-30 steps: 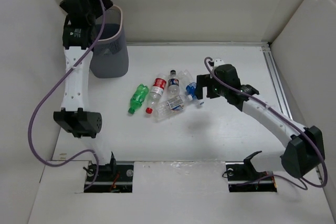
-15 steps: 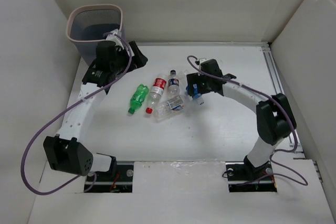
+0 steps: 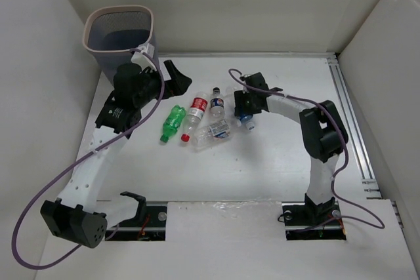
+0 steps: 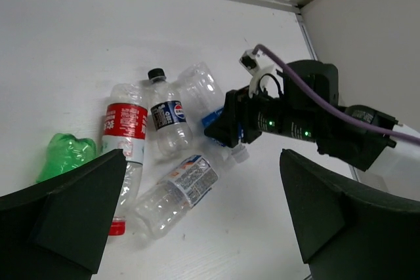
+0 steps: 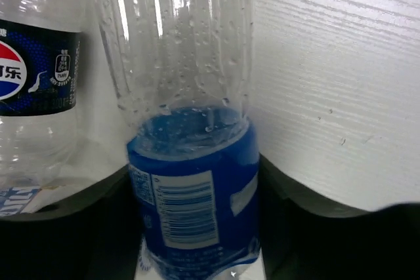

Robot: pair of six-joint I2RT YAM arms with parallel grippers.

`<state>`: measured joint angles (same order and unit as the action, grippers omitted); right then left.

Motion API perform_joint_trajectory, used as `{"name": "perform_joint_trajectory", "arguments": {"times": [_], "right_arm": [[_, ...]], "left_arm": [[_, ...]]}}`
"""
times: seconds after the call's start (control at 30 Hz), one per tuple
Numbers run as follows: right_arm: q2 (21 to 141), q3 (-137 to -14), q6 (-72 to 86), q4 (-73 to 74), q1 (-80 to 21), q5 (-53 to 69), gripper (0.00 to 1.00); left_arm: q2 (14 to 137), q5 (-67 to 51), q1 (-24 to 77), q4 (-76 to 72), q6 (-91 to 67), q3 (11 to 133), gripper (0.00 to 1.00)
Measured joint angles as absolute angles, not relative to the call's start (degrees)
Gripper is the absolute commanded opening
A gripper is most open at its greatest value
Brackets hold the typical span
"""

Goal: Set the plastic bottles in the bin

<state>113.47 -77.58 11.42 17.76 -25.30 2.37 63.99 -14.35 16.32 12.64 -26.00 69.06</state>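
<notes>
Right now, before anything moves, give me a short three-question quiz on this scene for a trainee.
1. Fill in: in the top view, the green bottle lies just ____ of the red-label bottle.
2. Which bottle sits between the fingers of the right end effector? A green bottle, B blue-label bottle, C red-label bottle.
3. True or false: the left end effector holds a bottle.
Key: 1 left; 2 B; 3 false.

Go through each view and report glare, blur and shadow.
Top external: soft, even light, sharp, only faint shadows on the table. Left wrist: bottles crisp, its own fingers dark and soft-edged. Right wrist: very close, with bright glare streaks on the blue-label bottle.
</notes>
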Motion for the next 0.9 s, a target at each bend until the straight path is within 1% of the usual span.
{"name": "perform_joint_trajectory", "arguments": {"times": [0.03,0.2,0.3,0.37,0.4,0.5,0.57,0.73,0.8,0.9], "right_arm": [[113.62,-77.78,11.73,17.76,-25.10,2.37,0.35],[113.58,-77.89,13.04,17.76,-22.76,1.91,0.32],[112.14,-77.34,13.74,18.44,-20.51,0.91,0.21],[109.51,-76.42,14.17,19.42,-19.03,0.38,0.04],[107.57,-75.94,14.48,19.81,-18.24,0.14,0.00],[99.74,-74.22,15.14,20.12,-16.80,0.54,0.00],[93.10,-72.14,15.42,19.25,-16.58,2.52,0.00],[76.44,-66.74,15.99,15.84,-16.56,12.67,0.00],[71.70,-64.86,16.27,14.66,-16.47,16.82,0.00],[66.52,-62.81,16.71,14.26,-16.40,21.76,0.00]], "left_arm": [[64.12,-14.37,17.02,12.86,-26.02,68.84,1.00],[64.53,-13.74,17.56,13.15,-26.00,68.47,1.00],[64.73,-13.78,17.52,12.75,-26.11,68.47,1.00],[65.19,-14.41,17.52,12.01,-26.44,68.47,1.00],[65.60,-15.11,17.52,11.42,-26.72,68.47,1.00],[67.16,-16.23,19.00,8.54,-27.57,68.49,1.00],[69.36,-15.97,22.83,7.79,-27.40,70.00,1.00],[80.05,-15.40,35.81,6.79,-25.04,82.17,1.00],[83.31,-15.38,39.51,5.85,-24.34,86.08,1.00],[85.41,-15.22,42.30,4.86,-24.27,88.44,1.00]]}}
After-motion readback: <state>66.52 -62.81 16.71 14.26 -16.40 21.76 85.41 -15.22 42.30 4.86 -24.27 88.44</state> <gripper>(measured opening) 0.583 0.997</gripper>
